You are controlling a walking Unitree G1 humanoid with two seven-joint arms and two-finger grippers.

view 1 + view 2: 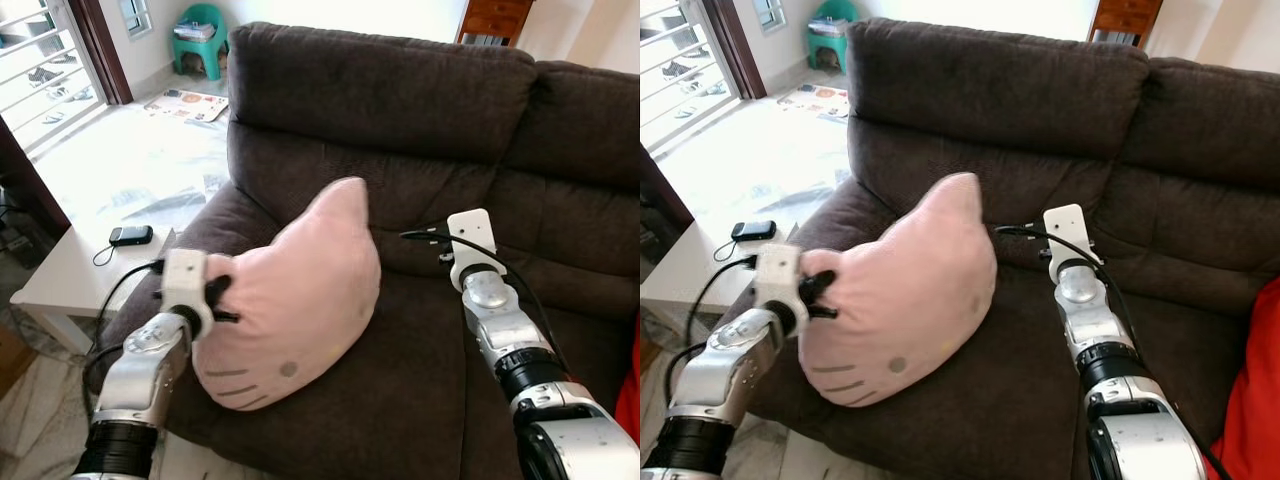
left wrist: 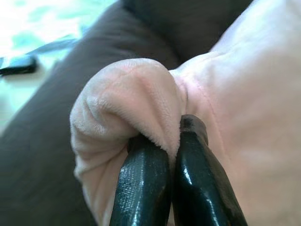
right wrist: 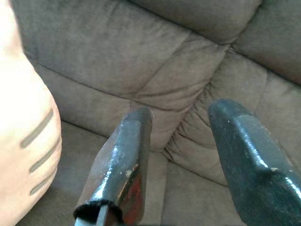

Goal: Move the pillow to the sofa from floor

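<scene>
Black fingers (image 2: pixel 188 188) of the left gripper (image 2: pixel 162 155) fill the near field of the left wrist view, pressed together on a bunched fold of the pink pillow (image 1: pixel 295 300); the plush wraps over their tips, so the pinch looks firm; in the head views that gripper bites the pillow's edge at about 9 o'clock of its body, with the left arm rising from 7 o'clock of the frame. The right gripper (image 3: pixel 181 165) has its fingers spread with nothing between them, aimed at the seam where the sofa's (image 1: pixel 450 120) back cushions meet; the pillow's grey whisker marks sit just beside it at 9 o'clock of that view, apart from the fingers.

Outward from the grip: the pillow leans on the seat near the left armrest, its pointed ear up at 12 o'clock, its lower face toward the seat's front edge. A white counter (image 1: pixel 60 275) at 9 o'clock carries a dark phone (image 1: pixel 130 235).

My judgement: the carry is done and the placing step is in hand; the pillow seems largely borne by the seat already. The next move calls for a nudge toward the backrest so it cannot slide off the front, then parting the left fingers and drawing back without dragging the fold.
</scene>
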